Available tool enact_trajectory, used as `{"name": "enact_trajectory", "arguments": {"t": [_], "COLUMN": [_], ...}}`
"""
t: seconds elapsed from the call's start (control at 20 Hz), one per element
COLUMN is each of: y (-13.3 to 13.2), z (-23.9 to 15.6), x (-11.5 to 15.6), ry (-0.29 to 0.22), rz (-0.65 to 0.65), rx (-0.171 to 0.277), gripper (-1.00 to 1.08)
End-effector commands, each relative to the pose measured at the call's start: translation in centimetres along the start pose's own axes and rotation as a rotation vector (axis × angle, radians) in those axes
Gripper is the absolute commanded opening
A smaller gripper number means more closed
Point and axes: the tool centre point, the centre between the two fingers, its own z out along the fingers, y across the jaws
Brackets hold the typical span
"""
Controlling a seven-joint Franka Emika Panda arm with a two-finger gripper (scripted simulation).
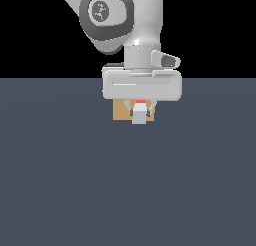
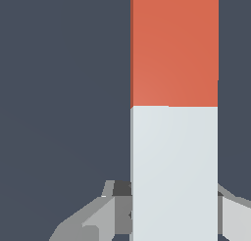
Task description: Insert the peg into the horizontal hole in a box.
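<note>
White glossy arm (image 1: 142, 20), dark grey joint cap with small white emblem, pale rectangular gripper (image 1: 140, 111) body, light grey fingers (image 2: 93, 220)

A bare simulated test scene: flat slate-grey counter (image 1: 60, 180), black void behind, flat-shaded robot arm (image 1: 125, 25).

We face the arm (image 1: 131, 35) head-on from afar; our wrist view hugs the peg (image 2: 174, 112), which both views share.
</note>
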Motion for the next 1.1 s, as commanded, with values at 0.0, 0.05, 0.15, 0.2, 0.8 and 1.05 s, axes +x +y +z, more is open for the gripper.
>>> {"name": "enact_trajectory", "arguments": {"t": [0.0,0.05,0.15,0.2,0.8,1.05], "y": [-0.2,-0.2,-0.4,-0.4,-0.3,-0.4], "z": [-0.8,-1.1,-1.4,-1.5,-1.8,-1.7], "x": [2.7,3.6,5.0,5.6,6.5,6.5], "ry": [0.000,0.000,0.000,0.001,0.002,0.001], "rz": [-0.030,-0.040,-0.057,-0.063,-0.076,-0.076], "rx": [-0.002,-0.002,-0.002,-0.001,-0.001,0.001], "gripper": [-1.00,-1.00,-1.00,-1.00,-1.00,-1.00]}}
